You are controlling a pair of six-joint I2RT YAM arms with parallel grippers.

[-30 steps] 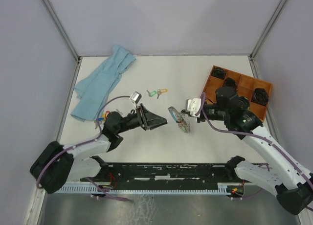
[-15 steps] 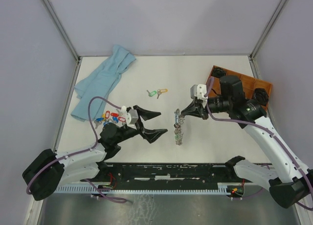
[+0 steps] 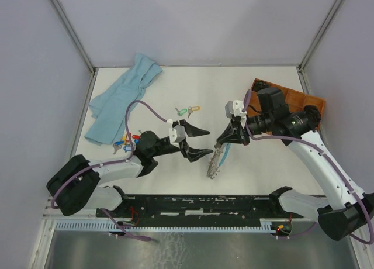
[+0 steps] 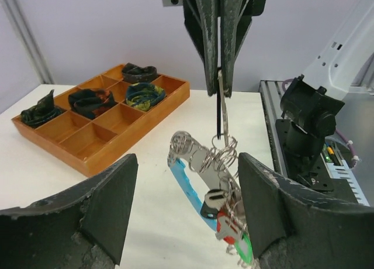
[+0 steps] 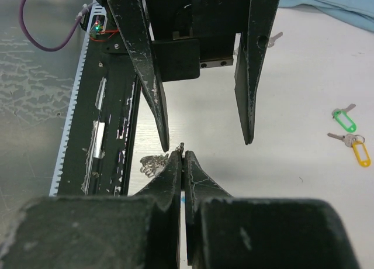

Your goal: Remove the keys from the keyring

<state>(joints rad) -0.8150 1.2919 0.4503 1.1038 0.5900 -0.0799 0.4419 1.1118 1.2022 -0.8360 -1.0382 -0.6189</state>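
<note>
The right jaws are clenching tight on the keyring (image 3: 215,162), pinching a thin metal piece at its top end; whether that piece is a key or part of the ring, I cannot tell. The left jaws are standing wide apart, released and gripping nothing, and they are facing the right jaws tip to tip near the middle of the top view.

The keyring is hanging from the right jaws' tips, just past the tips of the left jaws. In the left wrist view it is showing framed between the two spread fingers (image 4: 87,216). Its long axis is running from the pinch point down and slightly left, with the free end pointing toward the bottom edge of the top view. The light blue sheath (image 4: 186,190) is curving along its right side, and the keys (image 4: 225,210) are bunching toward the lower end. Whether that end is touching the desk (image 3: 263,164) I cannot tell.

Two loose keys, one green-tagged (image 3: 182,111) and one yellow-tagged (image 3: 194,109), are lying above centre. More tagged keys (image 3: 130,140) are lying by the left arm. A blue cloth (image 3: 120,99) is lying at upper left and a wooden tray (image 4: 134,131) is sitting at upper right.
</note>
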